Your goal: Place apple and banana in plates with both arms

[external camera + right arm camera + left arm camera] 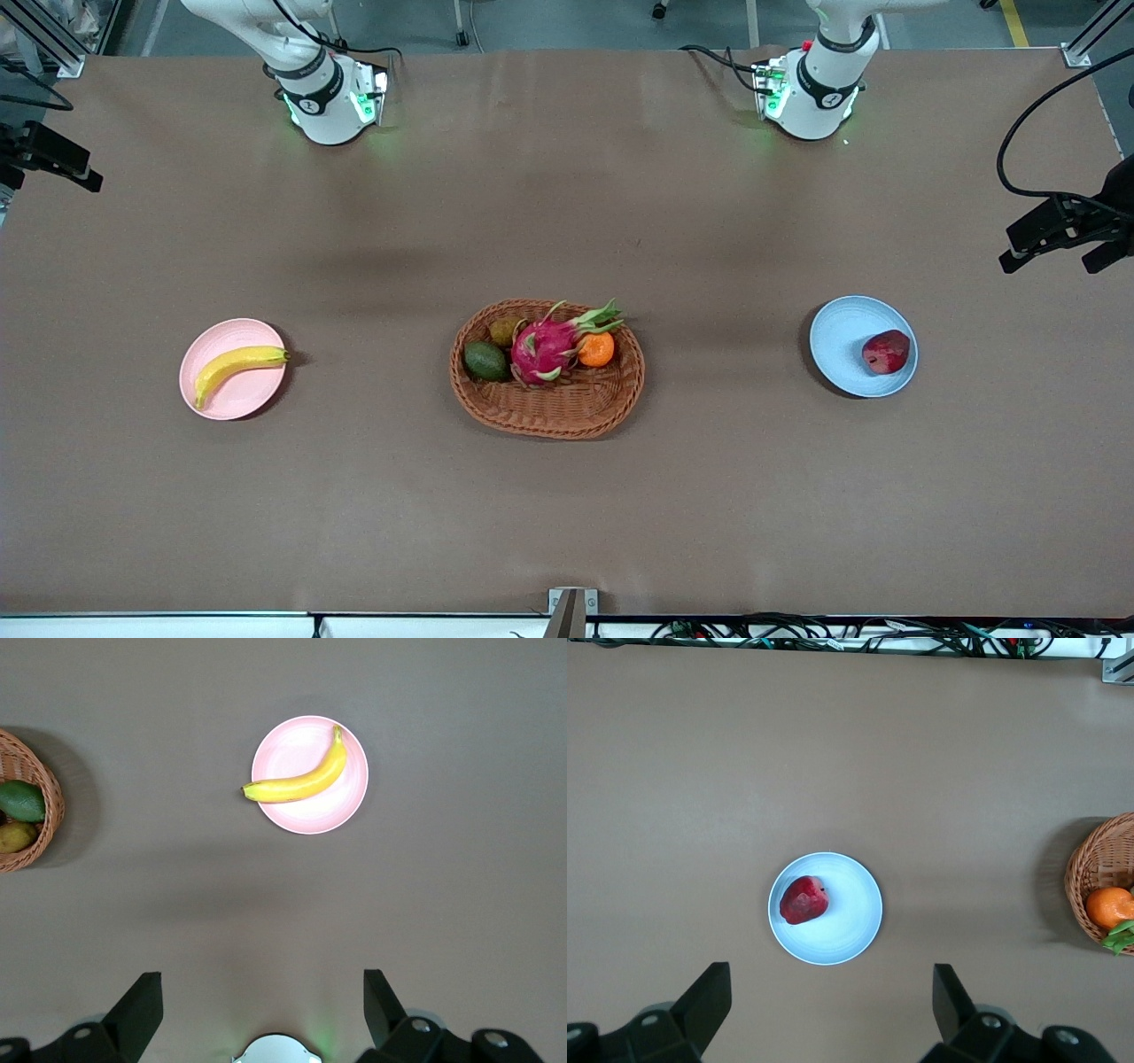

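Taking the wicker basket (pixel 547 372) at the middle of the worktop (pixel 567 514) as the landmark, and starting nearest the front camera: the basket keeps its own fruit, an avocado (pixel 485 361), a dragon fruit (pixel 549 344) and a small orange (pixel 596 349), none of which belongs to this job.

Well apart from the basket toward the right arm's end sits the pink plate (pixel 248 399), with the banana (pixel 237 367) lying across it, its stem tip reaching just past the rim on the basket side. Well apart toward the left arm's end sits the blue plate (pixel 842 341), with the apple (pixel 886 352) resting in it, close to the rim on the side away from the basket.

Farther from the camera than the basket stand the two arm bases. The left claw (pixel 833 1001) hangs high over the worktop above the blue plate, fingers wide apart and empty. The right claw (pixel 264 1005) hangs likewise above the pink plate, fingers apart, holding nothing.

Judging from this, both fruits are delivered and the placing step looks finished. Nothing calls for another grasp; the only sensible move is to park both arms clear of the plates.
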